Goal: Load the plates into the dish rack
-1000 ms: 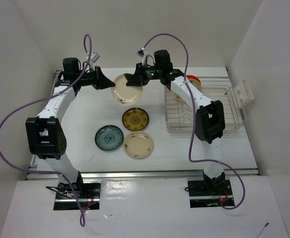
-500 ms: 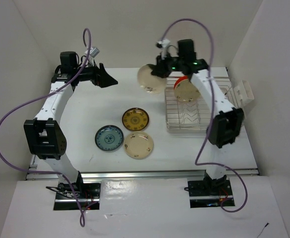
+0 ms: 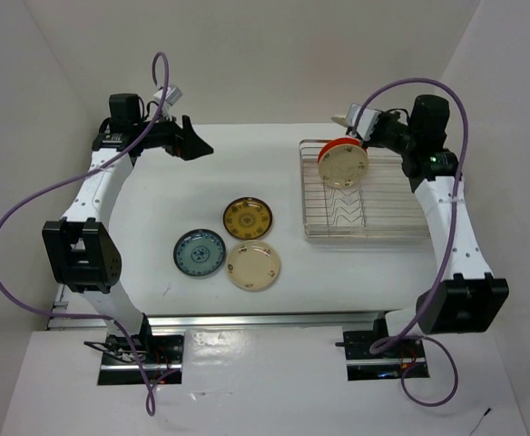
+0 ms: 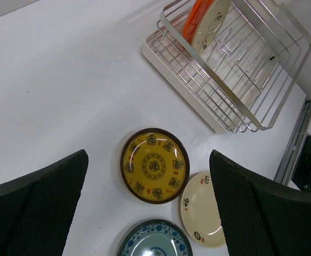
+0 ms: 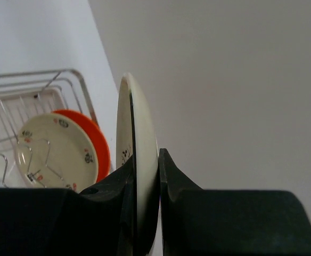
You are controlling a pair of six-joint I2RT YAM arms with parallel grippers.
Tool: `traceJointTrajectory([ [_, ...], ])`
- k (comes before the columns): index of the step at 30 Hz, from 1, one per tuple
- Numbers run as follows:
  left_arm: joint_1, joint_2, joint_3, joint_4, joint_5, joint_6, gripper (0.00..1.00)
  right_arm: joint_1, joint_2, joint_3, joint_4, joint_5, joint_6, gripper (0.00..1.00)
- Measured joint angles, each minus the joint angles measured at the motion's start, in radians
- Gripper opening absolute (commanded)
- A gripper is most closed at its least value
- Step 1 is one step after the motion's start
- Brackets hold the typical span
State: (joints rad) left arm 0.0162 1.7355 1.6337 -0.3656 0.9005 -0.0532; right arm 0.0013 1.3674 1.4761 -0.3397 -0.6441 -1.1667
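Observation:
My right gripper [image 5: 145, 160] is shut on the rim of a cream plate [image 5: 139, 117], held upright and edge-on above the back of the dish rack [image 3: 369, 238]. An orange-red plate [image 5: 95, 140] and a cream plate [image 5: 51, 152] stand in the rack's left end. Three plates lie flat on the table: dark brown with gold [image 3: 248, 218], blue-teal [image 3: 200, 252] and cream [image 3: 253, 265]. At the back left, high over those plates, my left gripper [image 3: 195, 143] hangs open and empty. In the top view I cannot tell the held plate from the racked cream plate [image 3: 343, 166].
White walls close in the table at the back and both sides. Purple cables [image 3: 29, 204] loop off both arms. A metal rail [image 3: 247, 319] runs along the near table edge. In the left wrist view the rack [image 4: 240, 85] sits above and a little right of the flat plates.
The left gripper let go of the cream plate. The right arm swung that plate from mid-table rightward to over the rack's back edge.

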Motion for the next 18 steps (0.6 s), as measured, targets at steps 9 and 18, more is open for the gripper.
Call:
traceJointTrajectory([
  [9,0.003,0.016,0.0,-0.003,-0.034,-0.002,1.0,-0.009,0.245,0.016,-0.156,-0.026,-0.32,0.0],
  [18,0.016,0.058,0.002,-0.061,-0.066,0.018,1.0,-0.009,0.256,0.011,-0.187,-0.077,-0.365,0.0],
])
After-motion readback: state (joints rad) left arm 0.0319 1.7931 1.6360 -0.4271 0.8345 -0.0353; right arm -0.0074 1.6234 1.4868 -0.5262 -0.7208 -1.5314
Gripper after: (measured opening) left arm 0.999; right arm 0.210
